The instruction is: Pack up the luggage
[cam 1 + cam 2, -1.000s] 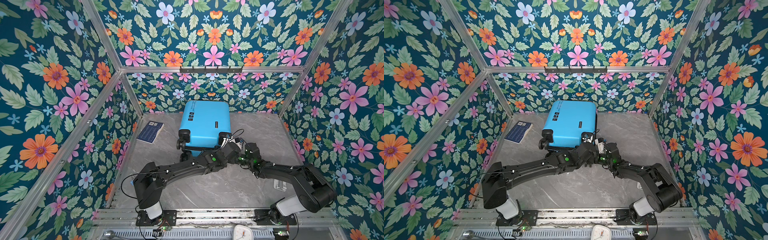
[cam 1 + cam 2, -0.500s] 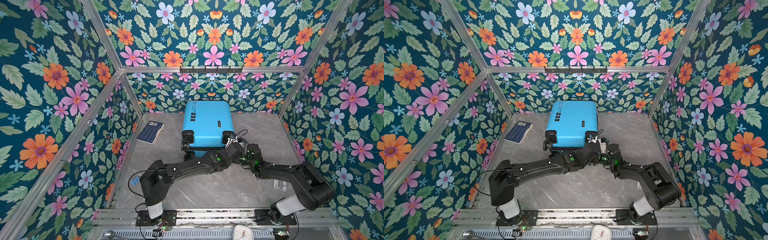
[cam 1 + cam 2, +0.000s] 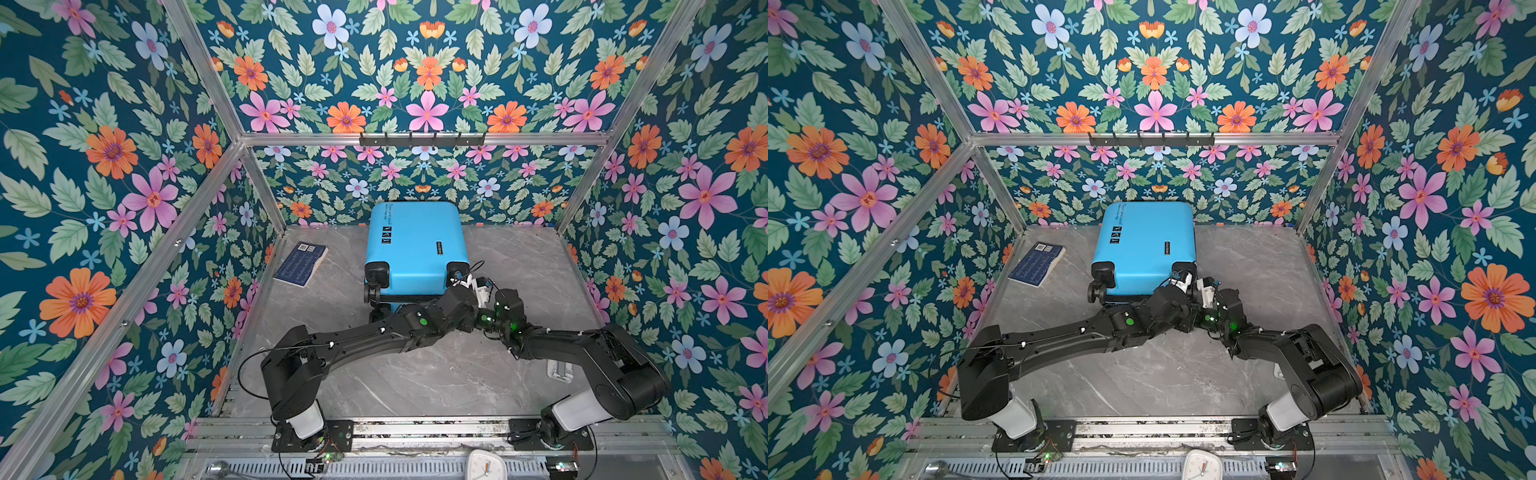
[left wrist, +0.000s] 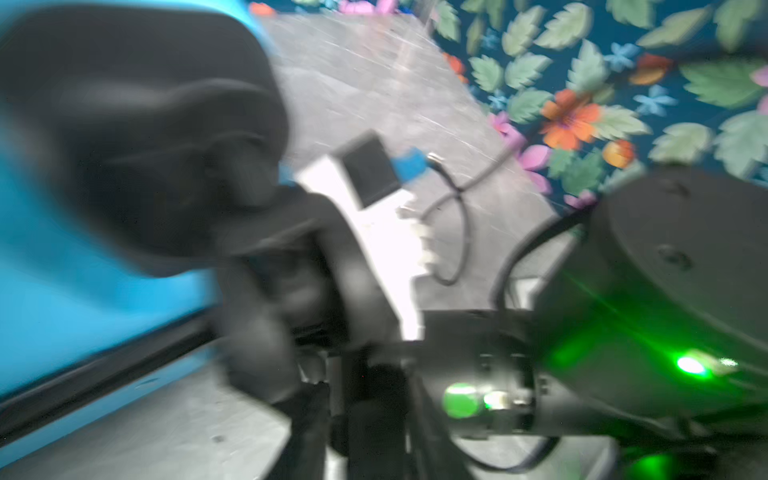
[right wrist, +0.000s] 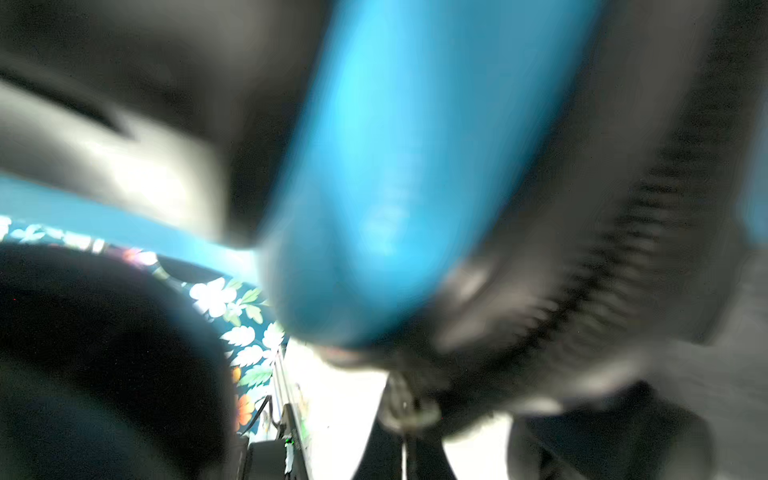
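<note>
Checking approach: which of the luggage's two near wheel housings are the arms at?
The right-side wheel housing; left arm and right arm meet there; the left-side housing stands clear.

The bright-blue luggage lies flat and closed, black wheels facing front.

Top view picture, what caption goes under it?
Left arm and right arm meet at the wheel end of the blue luggage on the table.
</note>
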